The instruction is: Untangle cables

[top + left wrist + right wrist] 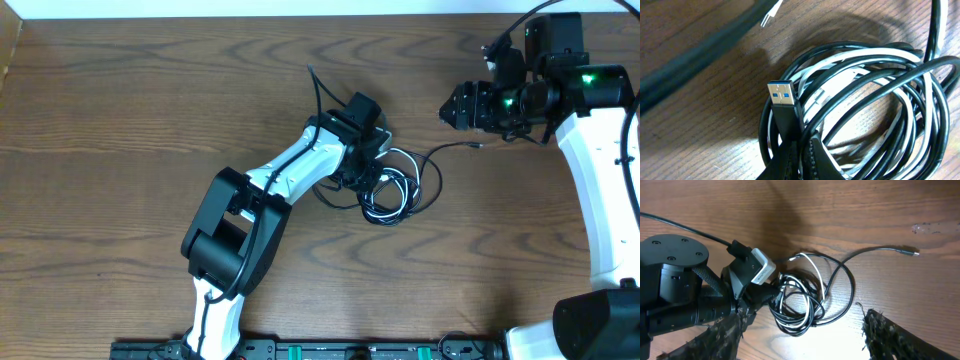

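Note:
The thin black cable (436,180) and the shorter white cable (384,208) lie coiled together in one bundle on the wooden table. A loose black end with a small plug (478,146) trails off to the right. My left gripper (370,172) sits low at the bundle's left edge. In the left wrist view the gripper (801,159) is shut on the black cable (880,92) just behind its blue USB plug (781,94), and white loops (840,65) run through the black ones. My right gripper (447,108) hangs above the table at the upper right. It is open (802,325) and empty, looking down on the bundle (805,302).
A thicker black robot wire (318,95) runs up from the left wrist. It shows blurred in the left wrist view (695,55). The table's far edge (300,14) is at the top and a black rail (330,350) lies along the front.

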